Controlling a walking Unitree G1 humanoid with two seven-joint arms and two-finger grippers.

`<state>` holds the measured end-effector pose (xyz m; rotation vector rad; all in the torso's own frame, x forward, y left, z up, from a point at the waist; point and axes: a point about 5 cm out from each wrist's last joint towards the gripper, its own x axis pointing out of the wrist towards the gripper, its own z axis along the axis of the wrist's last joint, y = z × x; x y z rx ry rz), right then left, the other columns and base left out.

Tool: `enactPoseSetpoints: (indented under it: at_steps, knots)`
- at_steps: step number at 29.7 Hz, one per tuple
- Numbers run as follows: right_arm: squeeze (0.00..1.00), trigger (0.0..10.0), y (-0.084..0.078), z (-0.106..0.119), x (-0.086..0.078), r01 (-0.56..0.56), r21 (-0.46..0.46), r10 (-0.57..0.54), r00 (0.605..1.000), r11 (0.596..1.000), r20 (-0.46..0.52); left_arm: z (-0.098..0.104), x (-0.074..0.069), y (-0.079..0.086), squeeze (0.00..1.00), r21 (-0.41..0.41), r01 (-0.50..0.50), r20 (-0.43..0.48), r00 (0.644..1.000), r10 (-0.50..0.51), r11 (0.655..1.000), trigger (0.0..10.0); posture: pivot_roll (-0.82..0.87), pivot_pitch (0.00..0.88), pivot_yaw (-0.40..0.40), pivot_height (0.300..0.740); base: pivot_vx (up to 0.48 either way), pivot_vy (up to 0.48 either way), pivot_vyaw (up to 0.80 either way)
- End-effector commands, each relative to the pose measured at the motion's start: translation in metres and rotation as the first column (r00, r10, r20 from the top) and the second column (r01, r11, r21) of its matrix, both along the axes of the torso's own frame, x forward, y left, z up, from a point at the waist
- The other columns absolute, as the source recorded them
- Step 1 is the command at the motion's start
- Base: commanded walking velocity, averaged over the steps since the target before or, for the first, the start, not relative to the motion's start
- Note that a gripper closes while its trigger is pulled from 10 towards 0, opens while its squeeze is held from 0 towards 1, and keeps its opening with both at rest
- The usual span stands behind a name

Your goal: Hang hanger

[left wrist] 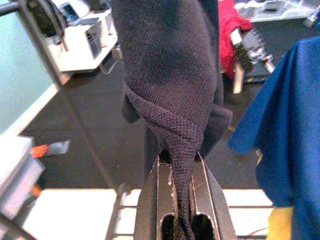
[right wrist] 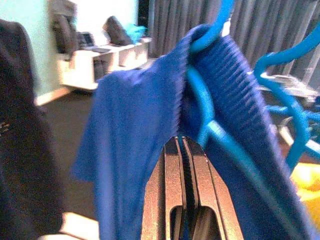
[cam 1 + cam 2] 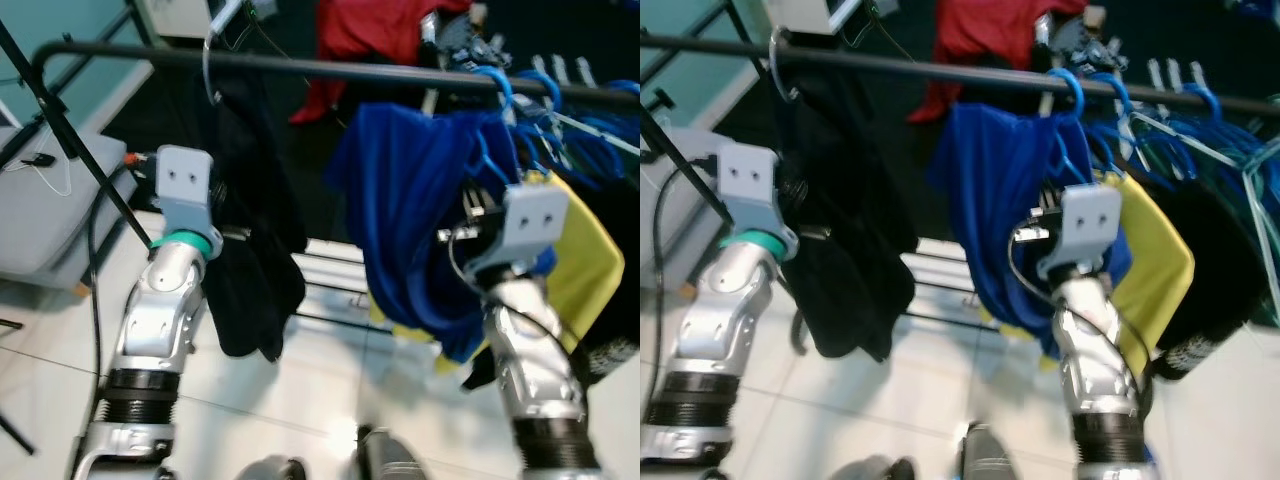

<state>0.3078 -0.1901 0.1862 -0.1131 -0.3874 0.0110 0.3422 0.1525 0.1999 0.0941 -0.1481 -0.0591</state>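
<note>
A black clothes rail [image 3: 330,68] runs across a room with pale floor tiles [image 3: 330,400], dark flooring beyond and grey curtains [image 2: 260,30] at the back; white shelving [image 1: 85,42] stands against a pale green wall [image 1: 20,75]. On the rail hang a black garment [image 3: 250,230] on a white hanger hook [image 3: 208,70], a blue garment [image 3: 410,220] on a blue hanger [image 2: 210,105], further blue hangers [image 3: 590,140] crowded together to the robot's right, and a yellow garment [image 3: 585,260] just beside the blue one. A red cloth [image 3: 365,40] lies behind the rail. The left hand [image 1: 182,200], raised beside the black garment, has its two black fingers [image 1: 150,200] closed on a fold of that fabric, which runs down between them. The right hand [image 2: 183,175] is pressed into the blue garment just below the blue hanger's neck, its fingers [image 2: 167,180] drawn together with only a thin slit between, pinching the blue cloth at the hanger's shoulder. The blue hanger's hook sits over the rail.
</note>
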Motion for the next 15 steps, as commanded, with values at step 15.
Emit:
enactPoseSetpoints:
  at_steps: [15]
  knots:
    - [0.00,10.0,0.009,-0.005,-0.002,-0.025,0.026,0.025,1.000,0.999,-0.007,0.004,0.035,0.004,0.00,0.025,0.216,-0.132,0.969,-0.211,0.976,10.0,-0.11,0.088,0.100,0.740,0.000,0.000,0.00]
